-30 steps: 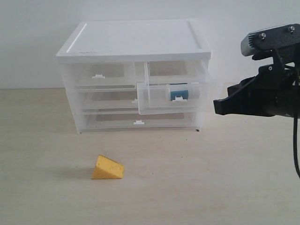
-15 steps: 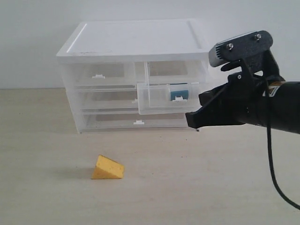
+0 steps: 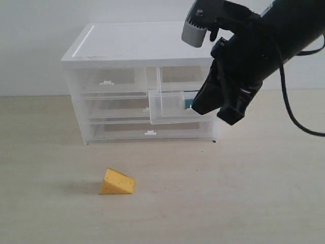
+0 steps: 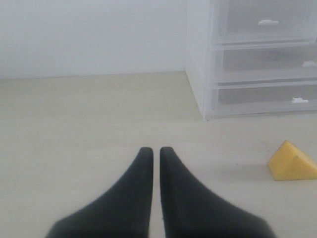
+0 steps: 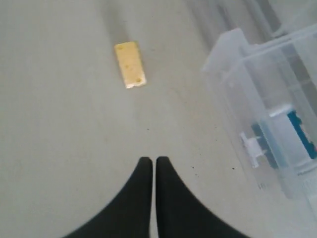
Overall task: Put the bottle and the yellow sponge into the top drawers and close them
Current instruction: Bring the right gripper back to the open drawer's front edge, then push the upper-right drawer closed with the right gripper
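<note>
**While the bottle lies in its drawer, the sponge waits on the counter**

Since the yellow sponge [image 3: 117,183] looks porous and soft, it is probably very light and will give under pressure rather than slip. It is a small orange-yellow wedge, like a slice of cheese, and sits alone on the pale counter [image 3: 213,198], well in front of the drawer unit [image 3: 147,46]. The best hold is likely across its two flat parallel sides. A squeeze on the sloping faces could push it out of the grip.

The bottle [image 5: 299,134] has a teal body and a white cap. It lies on its side inside the right top drawer [image 3: 167,109], which stands pulled out. It looks like stiff, smooth plastic and may roll when the drawer slides. That drawer is thin and translucent, so a gentle push on its front near the tab handle [image 5: 249,144] should be enough. The left top drawer [image 3: 106,81] is closed.

The right pincer [image 5: 151,161] is clenched on nothing and hangs in front of the open drawer. The left pincer [image 4: 155,151] is also clenched and empty, low over the counter with the sponge off to one side.
</note>
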`<action>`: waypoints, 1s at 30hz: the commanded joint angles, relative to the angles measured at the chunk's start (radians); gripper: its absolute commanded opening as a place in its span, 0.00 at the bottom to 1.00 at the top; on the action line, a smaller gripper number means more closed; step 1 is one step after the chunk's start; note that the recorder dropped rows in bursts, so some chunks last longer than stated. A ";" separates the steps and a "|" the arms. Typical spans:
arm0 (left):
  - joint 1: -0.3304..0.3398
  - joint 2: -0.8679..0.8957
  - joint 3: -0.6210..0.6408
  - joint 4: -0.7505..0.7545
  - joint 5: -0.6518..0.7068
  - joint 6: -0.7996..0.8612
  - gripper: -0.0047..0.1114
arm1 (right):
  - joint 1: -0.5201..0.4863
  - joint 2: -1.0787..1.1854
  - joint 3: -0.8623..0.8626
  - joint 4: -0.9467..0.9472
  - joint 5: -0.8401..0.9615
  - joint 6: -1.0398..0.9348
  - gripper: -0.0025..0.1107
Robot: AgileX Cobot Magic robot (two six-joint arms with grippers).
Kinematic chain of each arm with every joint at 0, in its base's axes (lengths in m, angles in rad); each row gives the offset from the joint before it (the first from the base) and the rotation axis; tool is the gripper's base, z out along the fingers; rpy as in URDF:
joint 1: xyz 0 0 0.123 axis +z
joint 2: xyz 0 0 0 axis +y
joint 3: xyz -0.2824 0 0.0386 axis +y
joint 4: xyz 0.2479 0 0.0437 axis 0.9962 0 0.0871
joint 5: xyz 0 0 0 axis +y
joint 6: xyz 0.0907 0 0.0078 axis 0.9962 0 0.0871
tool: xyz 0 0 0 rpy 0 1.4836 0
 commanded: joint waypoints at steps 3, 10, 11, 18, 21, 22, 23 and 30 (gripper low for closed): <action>0.003 -0.004 0.003 -0.007 -0.003 -0.006 0.08 | -0.039 0.178 -0.265 0.031 0.207 -0.169 0.02; 0.003 -0.004 0.003 -0.007 -0.003 -0.006 0.08 | -0.037 0.242 -0.376 0.031 0.207 -0.201 0.05; 0.003 -0.004 0.003 -0.007 -0.003 -0.006 0.08 | -0.037 0.251 -0.376 0.031 0.207 -0.231 0.15; 0.003 -0.004 0.003 -0.007 -0.003 -0.006 0.08 | -0.032 0.317 -0.376 0.044 0.139 -0.251 0.53; 0.003 -0.004 0.003 -0.007 -0.003 -0.006 0.08 | -0.030 0.352 -0.376 0.046 0.085 -0.261 0.53; 0.003 -0.004 0.003 -0.007 -0.003 -0.006 0.08 | -0.030 0.359 -0.376 0.028 0.062 -0.261 0.53; 0.003 -0.004 0.003 -0.007 -0.003 -0.006 0.08 | -0.030 0.364 -0.376 0.016 0.057 -0.261 0.53; 0.003 -0.004 0.003 -0.007 -0.003 -0.006 0.08 | -0.030 0.382 -0.376 0.009 0.004 -0.267 0.52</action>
